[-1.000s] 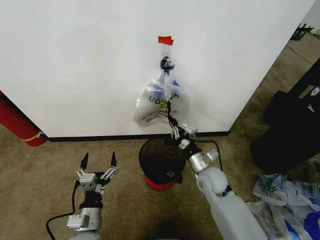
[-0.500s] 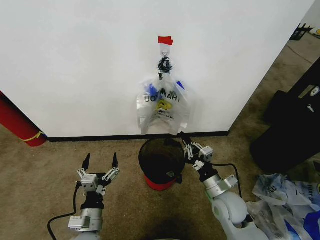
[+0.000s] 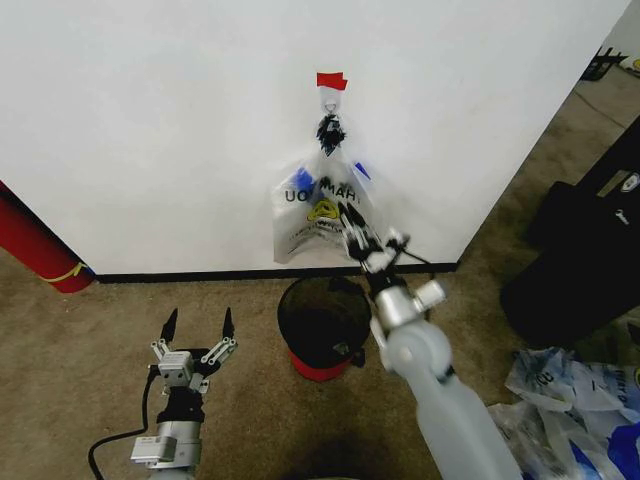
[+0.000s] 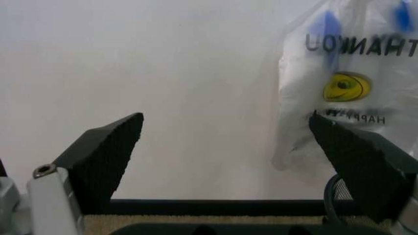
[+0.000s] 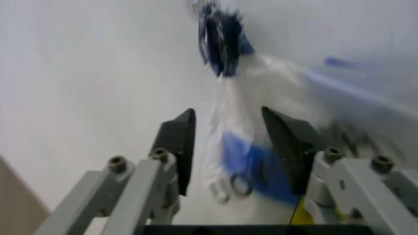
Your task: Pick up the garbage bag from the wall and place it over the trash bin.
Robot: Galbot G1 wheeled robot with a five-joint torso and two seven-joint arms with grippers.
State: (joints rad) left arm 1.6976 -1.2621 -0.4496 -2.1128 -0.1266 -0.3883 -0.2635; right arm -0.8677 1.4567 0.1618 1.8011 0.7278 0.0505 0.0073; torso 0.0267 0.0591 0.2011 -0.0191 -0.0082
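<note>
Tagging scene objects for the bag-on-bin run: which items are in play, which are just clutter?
In play:
- garbage bag, hanging from the hook on the wall
- trash bin, on the floor below the bag
- right tool, open, raised at the bag
- left tool, open, idle low on the left

Clutter:
- red cylinder
- heap of plastic bags
- red tape strip

The garbage bag shows mirrored "THANK YOU" lettering
</note>
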